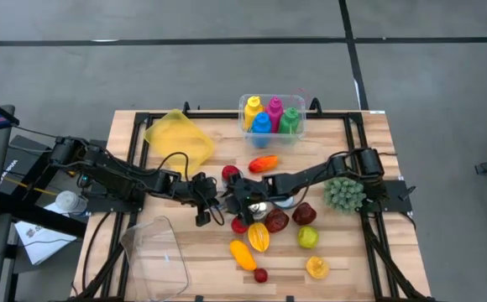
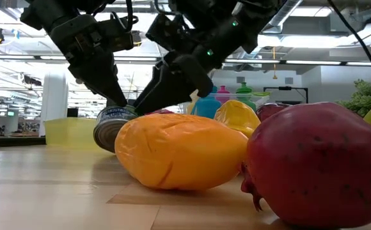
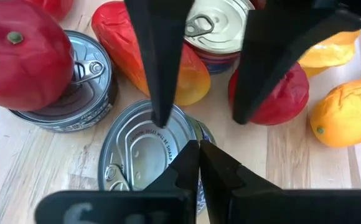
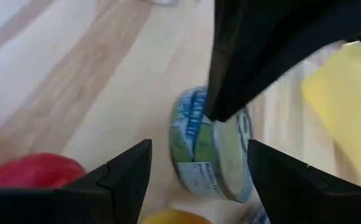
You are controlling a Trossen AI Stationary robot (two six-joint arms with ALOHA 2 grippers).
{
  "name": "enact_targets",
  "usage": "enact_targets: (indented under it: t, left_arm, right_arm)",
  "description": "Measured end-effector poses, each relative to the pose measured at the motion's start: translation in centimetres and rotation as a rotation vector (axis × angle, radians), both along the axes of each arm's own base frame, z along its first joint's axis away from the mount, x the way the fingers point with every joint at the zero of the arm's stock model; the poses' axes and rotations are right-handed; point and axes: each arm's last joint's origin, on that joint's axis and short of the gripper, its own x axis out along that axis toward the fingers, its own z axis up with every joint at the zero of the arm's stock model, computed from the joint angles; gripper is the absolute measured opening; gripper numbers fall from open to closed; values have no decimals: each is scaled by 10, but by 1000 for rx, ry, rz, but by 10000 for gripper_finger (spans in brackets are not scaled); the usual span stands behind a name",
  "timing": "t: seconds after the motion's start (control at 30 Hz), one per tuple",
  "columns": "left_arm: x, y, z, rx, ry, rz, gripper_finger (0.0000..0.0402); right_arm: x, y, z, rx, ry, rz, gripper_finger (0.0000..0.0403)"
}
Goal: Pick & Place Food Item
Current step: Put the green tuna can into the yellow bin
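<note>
A flat tin can [image 3: 144, 151] with a blue and green label [image 4: 196, 146] stands tilted on its edge on the wooden table [image 1: 344, 138]. My left gripper [image 3: 199, 155] is shut, with its tips at the can's upper rim. My right gripper [image 4: 199, 146] comes from the other side, open, one finger [image 3: 160, 93] in front of the lid and the other [image 3: 255, 81] beyond the can beside a red fruit [image 3: 280, 93]. Whether the right fingers touch the can, I cannot tell. In the low view both grippers hang over the can [image 2: 112, 128]. My left gripper's shut fingertips [image 3: 193, 163] rest on the can's raised rim [image 3: 200, 135], slanting down from the table's left side. The can stays tipped up, its lower edge on the table and its lid [image 3: 140, 134] turned toward the left arm.
Close by are another can [image 3: 75, 93] with a red fruit [image 3: 18, 56] on it, a third can [image 3: 218, 28], a red-yellow mango [image 3: 190, 78] and yellow fruits [image 3: 348, 112]. A bin of coloured bottles [image 1: 273, 117], a yellow container [image 1: 179, 134] and a clear container [image 1: 155, 252] stand farther off.
</note>
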Motion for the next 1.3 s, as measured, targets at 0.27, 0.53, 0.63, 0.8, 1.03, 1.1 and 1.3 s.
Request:
enact_targets:
  t: [0.27, 0.53, 0.63, 0.8, 1.03, 1.1, 1.3]
  left_arm:
    - [1, 5, 0, 1, -4, 34, 0]
    - [4, 8, 3, -13, -40, 58, 0]
    - [5, 8, 3, -16, -48, 60, 0]
    - [3, 8, 4, -42, -48, 87, 0]
    - [-17, 24, 13, -256, 23, 405, 0]
    - [-25, 27, 17, -289, 46, 478, 0]
    - [-26, 26, 24, -290, -13, 496, 8]
  right_arm:
    - [5, 2, -14, 7, -2, -8, 255]
    - [10, 1, -30, -101, -20, -137, 228]
    - [11, -3, -27, -103, -37, -153, 171]
    - [9, -8, -30, -92, 8, -141, 28]
    - [-5, -6, 16, 6, -2, -119, 4]
    - [-10, -7, 28, 22, -5, -133, 5]
    - [-27, -9, 66, 78, -28, -173, 7]
